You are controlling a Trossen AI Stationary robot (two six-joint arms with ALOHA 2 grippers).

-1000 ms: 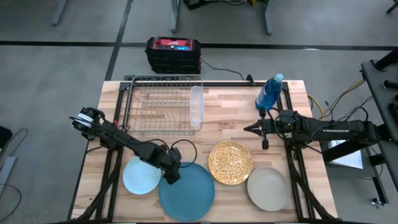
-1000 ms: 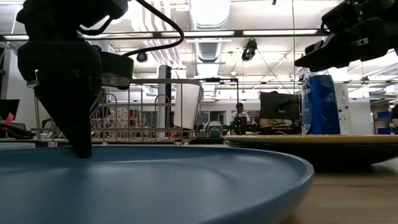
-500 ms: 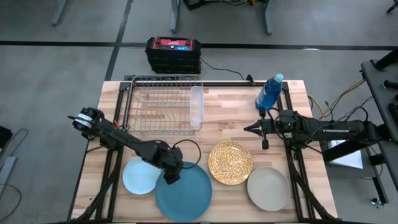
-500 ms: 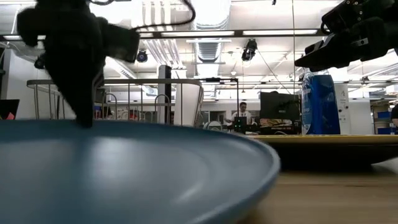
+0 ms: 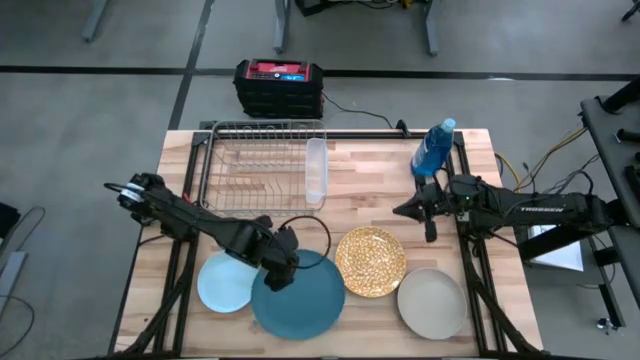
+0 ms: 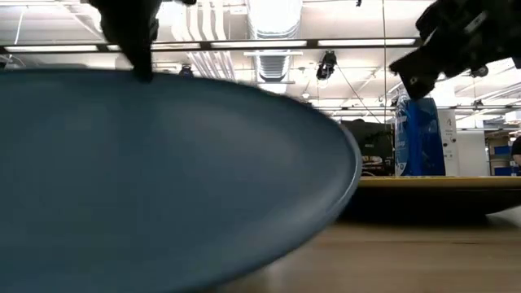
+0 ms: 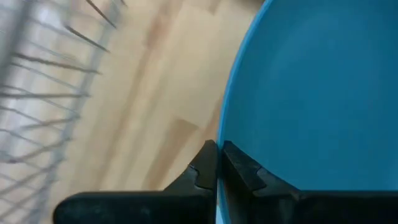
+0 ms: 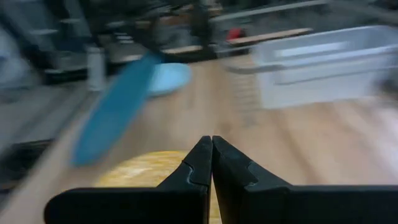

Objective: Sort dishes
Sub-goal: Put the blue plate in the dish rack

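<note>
The left gripper (image 5: pixel 281 268) has its jaws clamped on the far rim of the big mid-blue plate (image 5: pixel 297 297), and the plate is tipped up, with its far edge off the table (image 5: pixel 380 200) and its near edge low. In the left wrist view the two dark fingers (image 7: pixel 239 167) pinch the thin blue rim (image 7: pixel 219 134) between them. So the step in hand looks like lifting this plate to carry it away, most likely to the wire dish rack (image 5: pixel 262 170) at the far left of the table. The small pale blue plate (image 5: pixel 226 283) lies flat just to the left of the big one. The gold speckled plate (image 5: pixel 369 261) lies just to its right, and the beige-grey plate (image 5: pixel 431 303) sits at the near right. The right gripper (image 5: pixel 402 210) is starting to move above the table on the right, near the blue bottle (image 5: pixel 433 149), with its jaws together and nothing in them. Next, I think the left arm must raise the plate clear of its neighbours, turn it on edge, and slide it between the rack's wires without bumping the clear plastic cup (image 5: pixel 316 172) at the rack's right side.
</note>
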